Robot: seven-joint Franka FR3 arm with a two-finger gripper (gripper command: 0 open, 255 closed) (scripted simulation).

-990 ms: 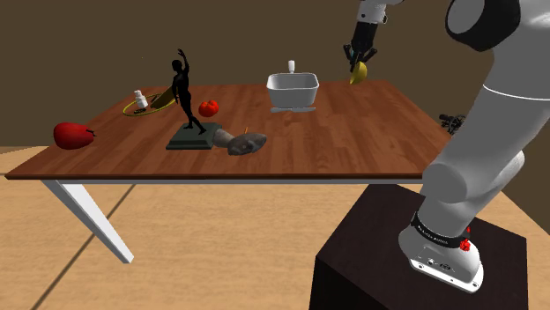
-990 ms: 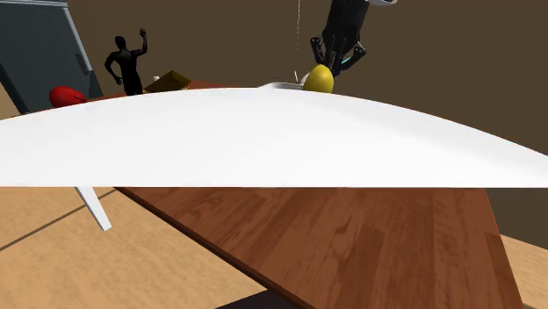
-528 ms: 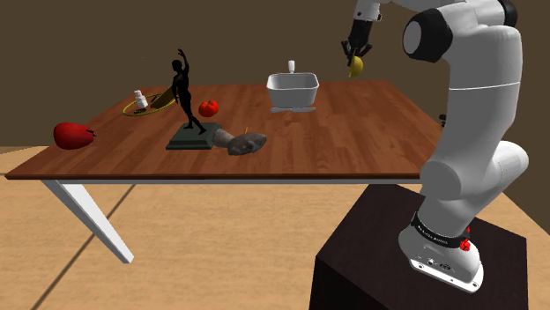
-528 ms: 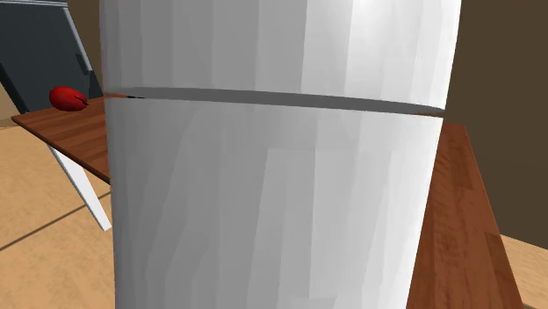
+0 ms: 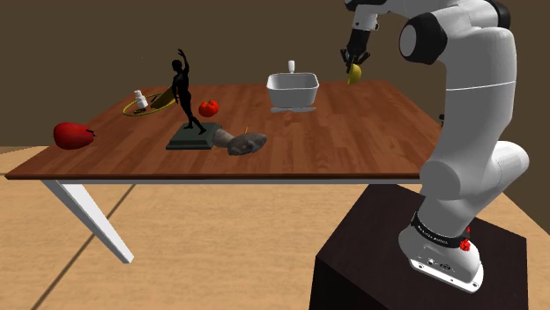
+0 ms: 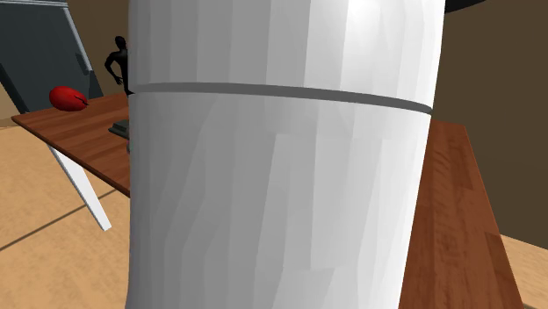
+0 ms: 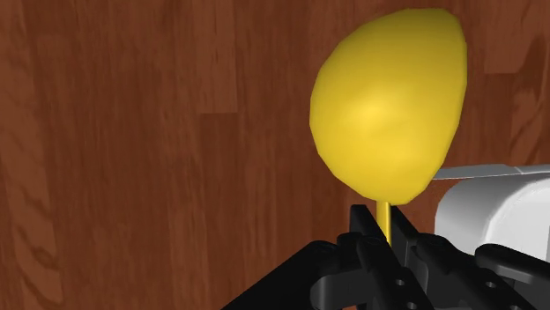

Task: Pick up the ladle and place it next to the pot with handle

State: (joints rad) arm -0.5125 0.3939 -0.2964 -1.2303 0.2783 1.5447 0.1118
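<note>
**Inspector:** Table (image 5: 370, 132) and white pot (image 5: 293, 88)?

**Assistant:** Both lie below the claw (image 5: 355, 62). The pot sits toward the shoulder view's left of it, well apart.

**Inspector:** The yellow ladle (image 7: 388, 106)?

**Assistant:** Aloft. The claw is clamped narrow on its thin stem, with the bowl just beyond the fingertips. Pickup appears done. Setting it beside the pot is not yet done.

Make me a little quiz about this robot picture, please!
1. True or false: the claw holds the ladle up in the air.
2. What colour is the ladle's bowl? A red, B yellow, C white.
3. Fill in the gap: the white pot stands on the wooden ___.

Key: 1 true; 2 B; 3 table.
</note>
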